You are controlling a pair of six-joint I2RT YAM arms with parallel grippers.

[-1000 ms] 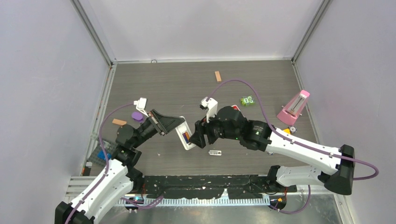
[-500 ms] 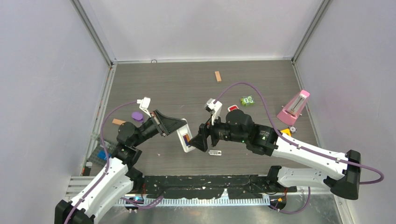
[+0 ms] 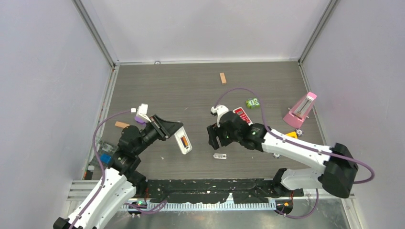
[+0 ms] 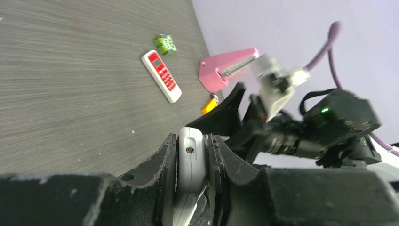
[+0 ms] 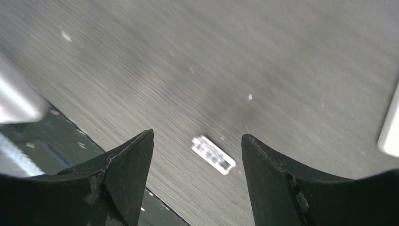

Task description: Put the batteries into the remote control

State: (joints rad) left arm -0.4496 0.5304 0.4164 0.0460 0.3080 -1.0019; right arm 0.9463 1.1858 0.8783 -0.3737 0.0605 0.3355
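My left gripper [image 3: 177, 129] is clamped on the remote [image 3: 187, 149] — one finger [image 4: 167, 160] presses on each broad side. The remote sticks out past my fingertips and hangs in the air over the table [image 3: 191, 86]. Its back faces up, and an orange battery [image 3: 183, 141] sits in the open slot there.

My right gripper [image 3: 213, 137] is just to the right of the remote, close to it but not touching. Its jaws are wide apart and there is nothing between them — I can see the table and a small white piece on it through the gap. Below this gripper, flat on the table, lies that small white piece [image 5: 212, 154]. A red remote [image 3: 242, 116] lies on the table just behind my right gripper.
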